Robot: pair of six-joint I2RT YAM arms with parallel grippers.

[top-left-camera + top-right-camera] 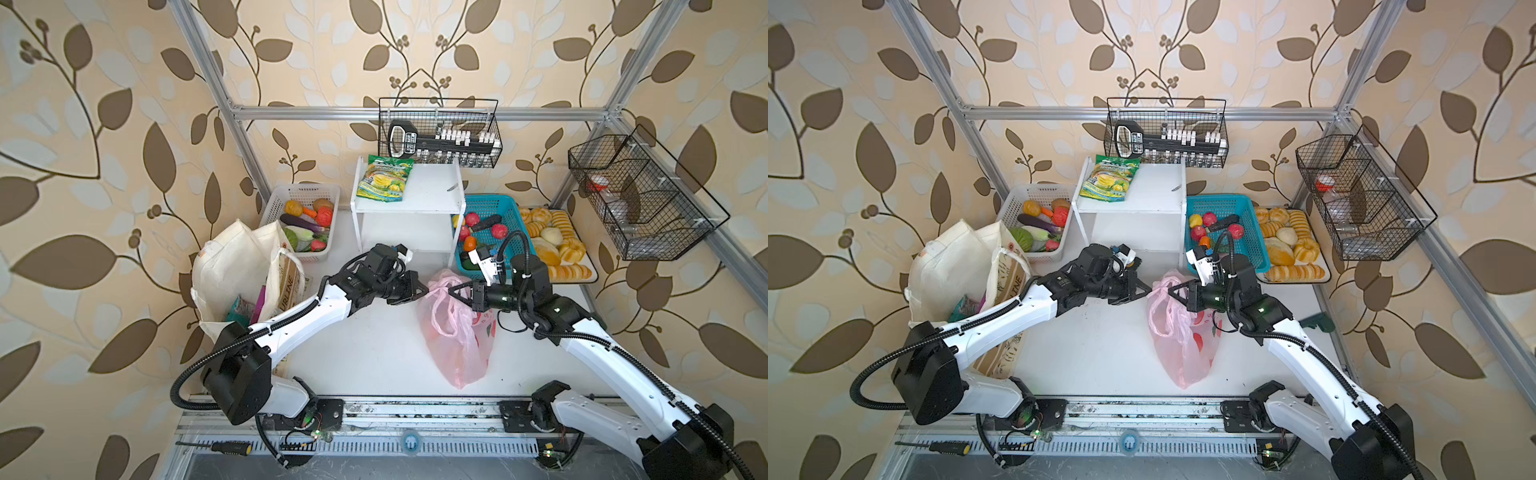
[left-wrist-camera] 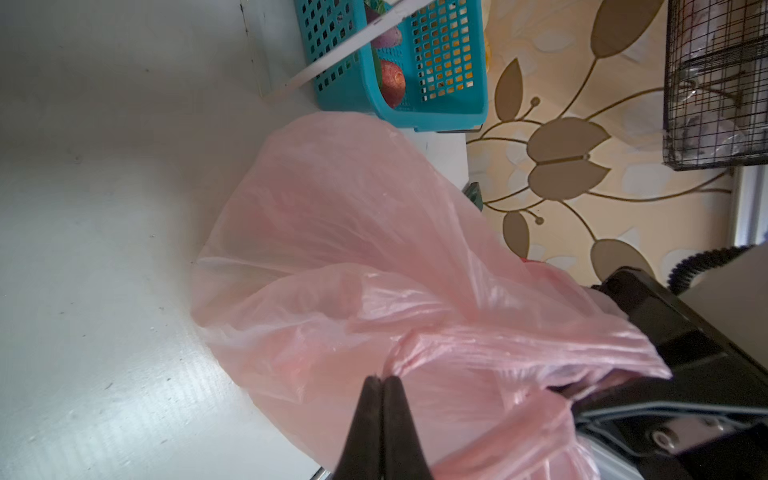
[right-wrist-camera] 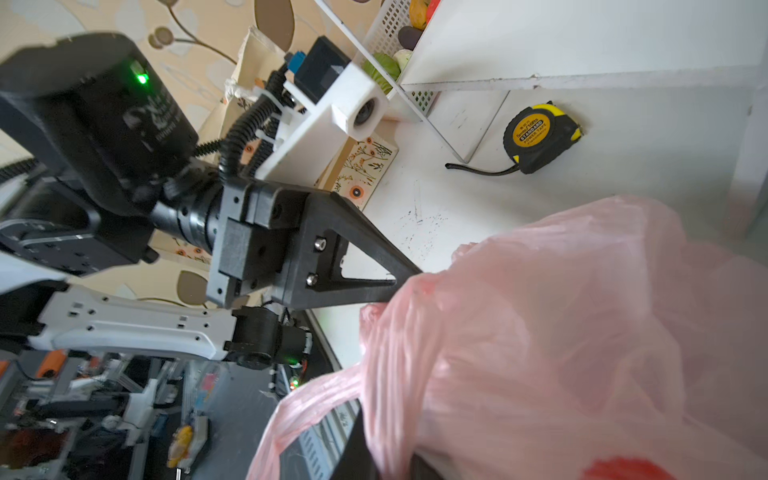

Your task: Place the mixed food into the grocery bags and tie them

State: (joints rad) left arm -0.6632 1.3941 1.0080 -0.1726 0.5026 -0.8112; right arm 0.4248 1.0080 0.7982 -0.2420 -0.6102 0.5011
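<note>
The plastic bag (image 1: 455,345) lies right of the canvas tote (image 1: 232,266).

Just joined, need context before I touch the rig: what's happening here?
Both arms are working the loop handles of the thin translucent pink plastic bag, which lies bulging on the white table. The left gripper is shut at a bunched handle, apparently pinching it. The right gripper has plastic draped between its fingers; whether it grips is unclear. The tall cream canvas tote stands at the left with packets inside, untouched. No finished knot is visible.
</note>
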